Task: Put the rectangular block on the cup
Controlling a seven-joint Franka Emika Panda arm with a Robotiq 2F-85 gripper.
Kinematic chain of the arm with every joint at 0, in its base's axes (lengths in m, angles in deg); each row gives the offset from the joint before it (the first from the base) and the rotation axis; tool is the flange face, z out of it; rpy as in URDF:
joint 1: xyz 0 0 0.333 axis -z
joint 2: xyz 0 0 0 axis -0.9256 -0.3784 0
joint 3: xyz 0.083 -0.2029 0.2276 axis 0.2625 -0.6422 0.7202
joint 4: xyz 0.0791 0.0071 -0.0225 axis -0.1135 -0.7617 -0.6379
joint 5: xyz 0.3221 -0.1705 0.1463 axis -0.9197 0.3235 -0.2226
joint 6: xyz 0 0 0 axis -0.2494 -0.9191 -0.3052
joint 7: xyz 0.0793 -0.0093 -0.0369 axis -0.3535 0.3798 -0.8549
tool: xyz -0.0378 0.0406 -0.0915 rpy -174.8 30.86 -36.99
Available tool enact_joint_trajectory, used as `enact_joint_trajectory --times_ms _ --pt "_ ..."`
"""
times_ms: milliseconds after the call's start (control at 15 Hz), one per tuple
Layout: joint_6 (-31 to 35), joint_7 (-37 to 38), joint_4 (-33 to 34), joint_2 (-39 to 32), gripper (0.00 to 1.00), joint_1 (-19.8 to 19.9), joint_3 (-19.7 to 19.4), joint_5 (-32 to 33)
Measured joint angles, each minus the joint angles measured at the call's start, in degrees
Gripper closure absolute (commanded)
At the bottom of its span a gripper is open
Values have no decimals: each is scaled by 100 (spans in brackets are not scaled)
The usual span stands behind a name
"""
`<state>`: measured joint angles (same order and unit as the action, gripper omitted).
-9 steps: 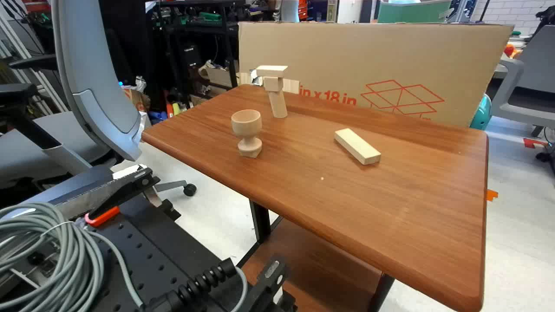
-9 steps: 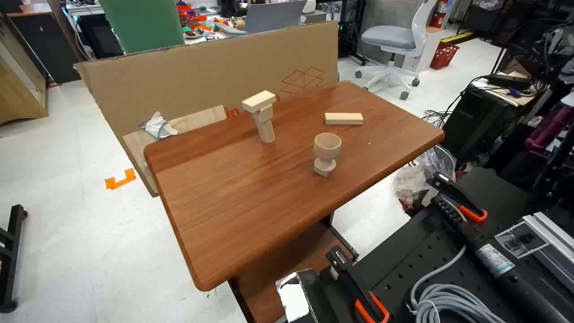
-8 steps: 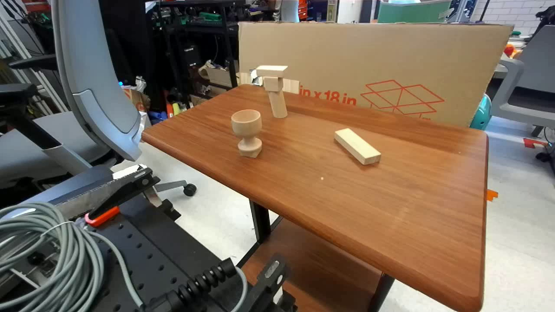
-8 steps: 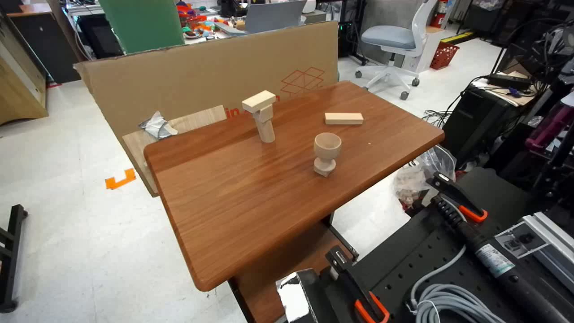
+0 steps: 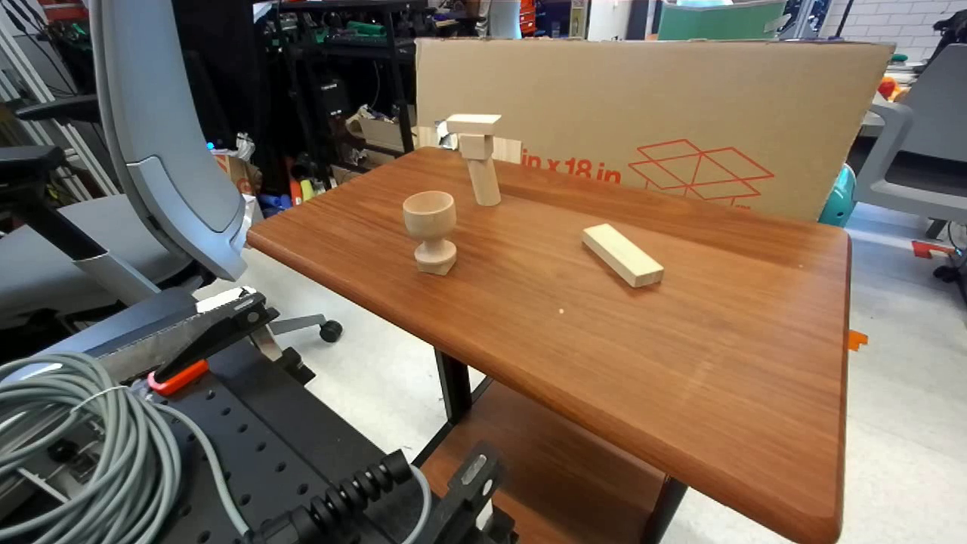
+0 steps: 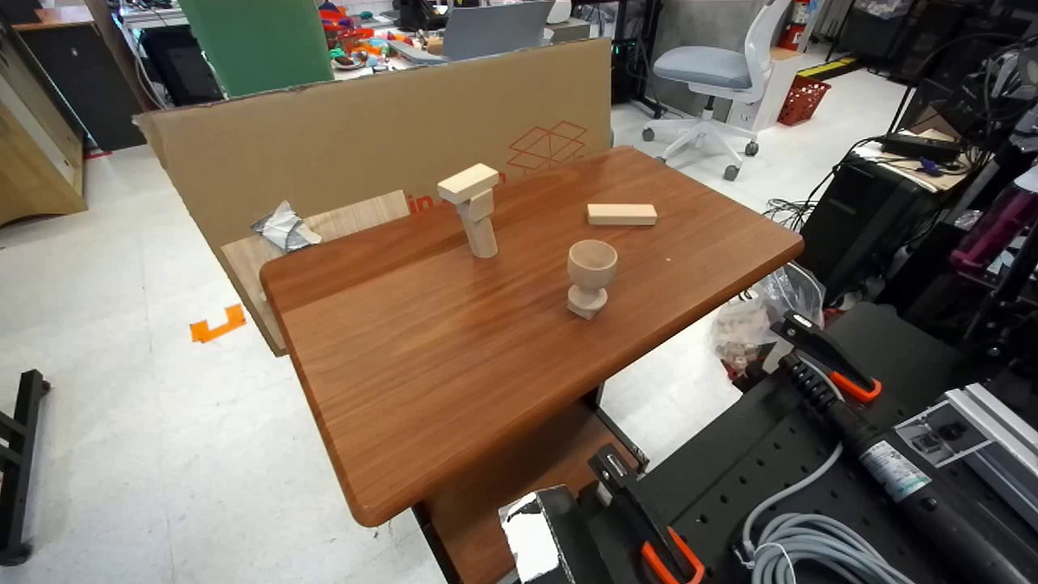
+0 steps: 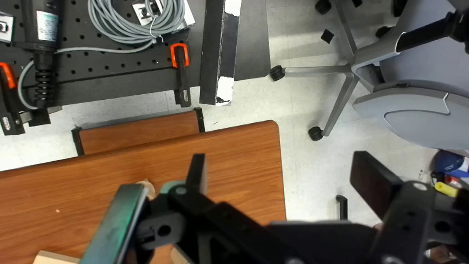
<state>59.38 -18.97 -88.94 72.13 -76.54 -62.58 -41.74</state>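
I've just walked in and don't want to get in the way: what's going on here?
A robot hand is due to put the rectangular block on the cup, but nothing is being handled at this moment. The wrist view shows the hand open and gripping nothing; neither exterior view shows it. In both exterior views the rectangular block lies flat on the table, apart from the cup, which stands upright, opening upward. A T-shaped wooden piece stands on the table too.

Wrist view: cup [image 7: 148,188] mostly hidden behind pincer [image 7: 281,170]; rectangular block [image 7: 54,258], left of pincer, cut by bottom edge.
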Motion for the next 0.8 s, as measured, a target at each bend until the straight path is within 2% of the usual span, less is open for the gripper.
enact_joint_trajectory --times_ms 200,400,800 --pt "1 -77 -7 -16 0 28 1 36" --pt "283 -500 -5 -124 0 174 -42 357" --pt "1015 -2273 149 -541 0 369 -584 943"
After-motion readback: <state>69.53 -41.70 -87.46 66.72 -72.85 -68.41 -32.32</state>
